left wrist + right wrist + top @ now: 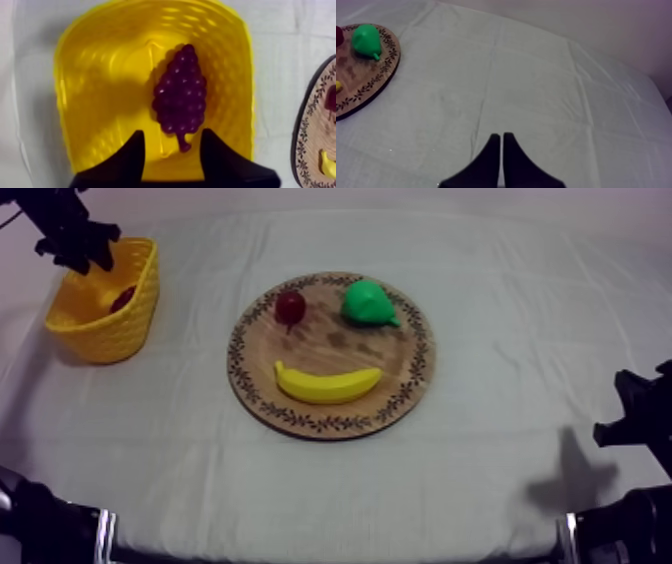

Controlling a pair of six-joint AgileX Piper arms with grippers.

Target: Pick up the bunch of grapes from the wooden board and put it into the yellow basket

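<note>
1. Our left pincer (172,133) hangs over the basket (95,80) at the left end of the counter (500,288). Its fingers (130,160) are spread with nothing between them. We judge it sits straight above the opening because a drop from there lands inside.
2. Below it the grapes (181,92) lie flat on the basket floor, stem towards the pincer and touching neither finger. The task's thing is therefore in its goal. We take the job as all but done, and what is left is to lift the arm clear.
3. The basket stands upright and well apart from the board (245,373). That gives the arm room to rise without brushing anything.
4. On the board, mid-counter, we see the small red fruit (290,306) at the far left and the pear (368,303) to its right. The banana (328,383) lies along the near edge. None of the three touches another, and none belongs to this task, so they are best left alone.
5. Our right pincer (501,135) sits low at the counter's right side, fingers pressed together on nothing, well away from the board. We read it as parked out of the way, since the basket is on the left arm's side.
</note>
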